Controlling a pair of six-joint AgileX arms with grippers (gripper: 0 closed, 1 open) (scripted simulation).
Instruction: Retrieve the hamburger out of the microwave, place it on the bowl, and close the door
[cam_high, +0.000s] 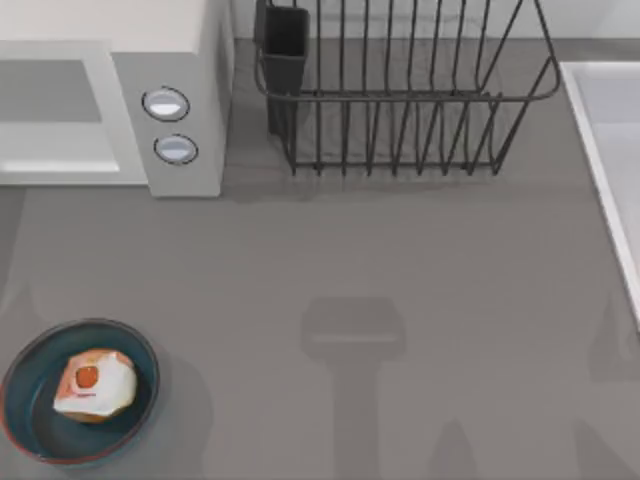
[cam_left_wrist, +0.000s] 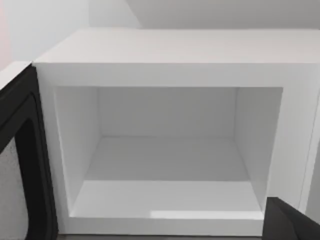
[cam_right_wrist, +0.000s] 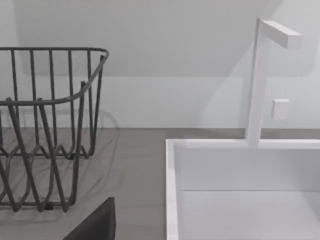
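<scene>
The hamburger (cam_high: 93, 385) lies inside the blue-teal bowl (cam_high: 140, 355) at the table's front left. The white microwave (cam_high: 180, 60) stands at the back left, with two round buttons on its grey panel. In the left wrist view the microwave (cam_left_wrist: 175, 50) faces me with its cavity bare. Its door (cam_left_wrist: 20, 160) is swung open at the side, dark inner frame showing. A dark part of my left gripper (cam_left_wrist: 292, 222) juts in at the edge of that view, in front of the microwave. A dark part of my right gripper (cam_right_wrist: 95, 225) shows near the sink and rack.
A black wire dish rack (cam_high: 400, 100) stands at the back middle, right of the microwave. A white sink (cam_high: 610, 150) with a tap (cam_right_wrist: 257, 85) runs along the right side. Arm shadows fall on the grey table (cam_high: 350, 260).
</scene>
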